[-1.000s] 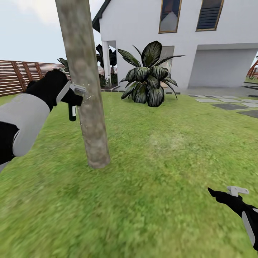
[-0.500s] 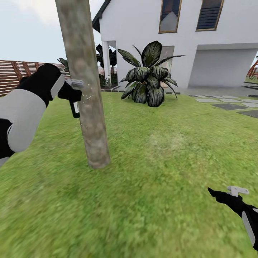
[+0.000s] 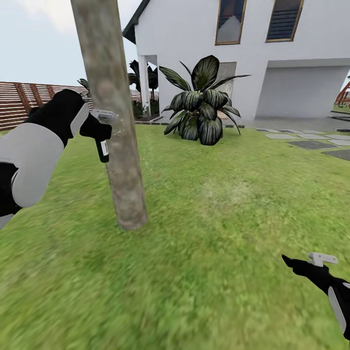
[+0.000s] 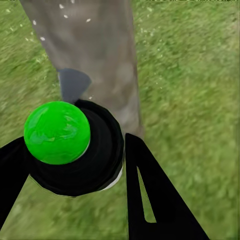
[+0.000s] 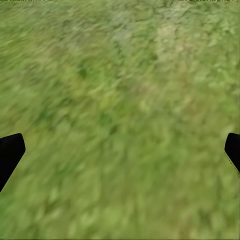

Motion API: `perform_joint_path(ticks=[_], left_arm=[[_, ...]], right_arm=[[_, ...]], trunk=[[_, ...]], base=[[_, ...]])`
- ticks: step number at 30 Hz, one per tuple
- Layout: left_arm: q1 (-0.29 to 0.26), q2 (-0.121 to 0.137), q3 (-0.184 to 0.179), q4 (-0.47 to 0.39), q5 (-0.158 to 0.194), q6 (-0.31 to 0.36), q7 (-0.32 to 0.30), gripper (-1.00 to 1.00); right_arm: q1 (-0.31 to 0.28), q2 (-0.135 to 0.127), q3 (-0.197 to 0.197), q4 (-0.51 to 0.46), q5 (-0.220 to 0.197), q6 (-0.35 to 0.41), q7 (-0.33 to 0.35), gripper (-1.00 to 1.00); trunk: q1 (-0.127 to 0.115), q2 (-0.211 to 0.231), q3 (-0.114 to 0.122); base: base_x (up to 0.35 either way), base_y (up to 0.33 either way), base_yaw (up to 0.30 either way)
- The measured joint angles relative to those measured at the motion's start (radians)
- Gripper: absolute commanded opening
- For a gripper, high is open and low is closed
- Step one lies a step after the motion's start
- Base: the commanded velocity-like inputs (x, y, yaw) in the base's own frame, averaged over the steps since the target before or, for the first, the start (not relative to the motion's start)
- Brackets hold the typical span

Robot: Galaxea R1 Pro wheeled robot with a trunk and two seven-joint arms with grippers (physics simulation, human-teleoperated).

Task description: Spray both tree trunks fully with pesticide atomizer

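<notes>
The pesticide atomizer (image 3: 101, 146) is in the left gripper (image 3: 95, 127), pressed right up beside the tree trunk (image 3: 114, 116). In the left wrist view the black fingers (image 4: 150, 195) are closed around the bottle, with its green top (image 4: 57, 132) showing. Since a moment ago the arm has stayed at about the same height, so the spray head (image 3: 105, 116) points at the same bit of trunk. White specks dot the bark there, so this trunk looks partly sprayed, not finished. The right gripper (image 3: 311, 262) hangs low, well away from the trunk, wide open and holding nothing. Around the trunk lies green grass (image 3: 218, 243). Behind it stand a leafy plant (image 3: 201, 102), a wooden fence (image 3: 29, 102) and a white house (image 3: 194, 34).
</notes>
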Motion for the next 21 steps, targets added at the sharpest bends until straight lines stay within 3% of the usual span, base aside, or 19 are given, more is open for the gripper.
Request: perform_joint_path(ticks=[4, 16, 21], left_arm=[[0.0, 0.001, 0.0, -0.001, 0.0, 0.0, 0.0, -1.0], [0.0, 0.005, 0.0, -0.002, -0.006, 0.0, 0.001, -1.0], [0.012, 0.023, -0.003, 0.034, -0.01, -0.003, 0.002, -1.0]], right_arm=[[0.0, 0.0, 0.0, 0.0, 0.0, 0.0, 0.0, 1.0], [0.0, 0.0, 0.0, 0.0, 0.0, 0.0, 0.0, 1.0], [0.0, 0.0, 0.0, 0.0, 0.0, 0.0, 0.0, 1.0]], trunk=[[0.0, 0.0, 0.0], [0.0, 0.0, 0.0], [0.0, 0.0, 0.0]], base=[[0.151, -0.163, 0.0], [0.055, -0.007, 0.0], [0.011, 0.0, 0.0]])
